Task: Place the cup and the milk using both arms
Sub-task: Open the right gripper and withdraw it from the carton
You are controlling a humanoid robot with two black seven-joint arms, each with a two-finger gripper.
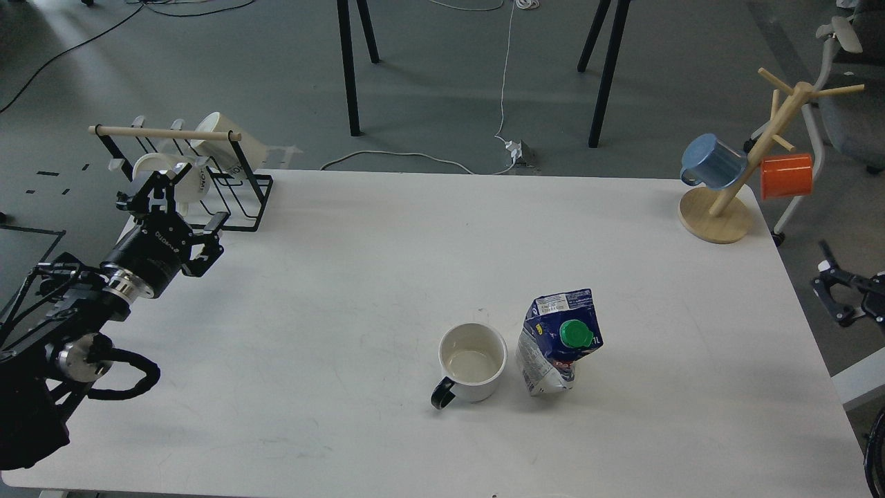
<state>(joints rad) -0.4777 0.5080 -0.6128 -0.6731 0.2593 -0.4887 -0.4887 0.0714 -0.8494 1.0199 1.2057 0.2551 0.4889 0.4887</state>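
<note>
A white cup (473, 362) with a black handle stands upright on the white table (359, 263), front centre. A crumpled blue milk carton (557, 342) with a green cap stands just to its right, close beside it. My left gripper (182, 205) is open and empty at the table's left edge, in front of the wire rack. My right gripper (835, 289) shows only partly at the right edge, beyond the table, with its fingers spread and nothing in it. Both grippers are far from the cup and the milk.
A black wire rack (235, 181) with white mugs stands at the back left, just behind my left gripper. A wooden mug tree (719, 207) holding a blue mug (711, 162) and an orange mug (787, 176) stands at the back right corner.
</note>
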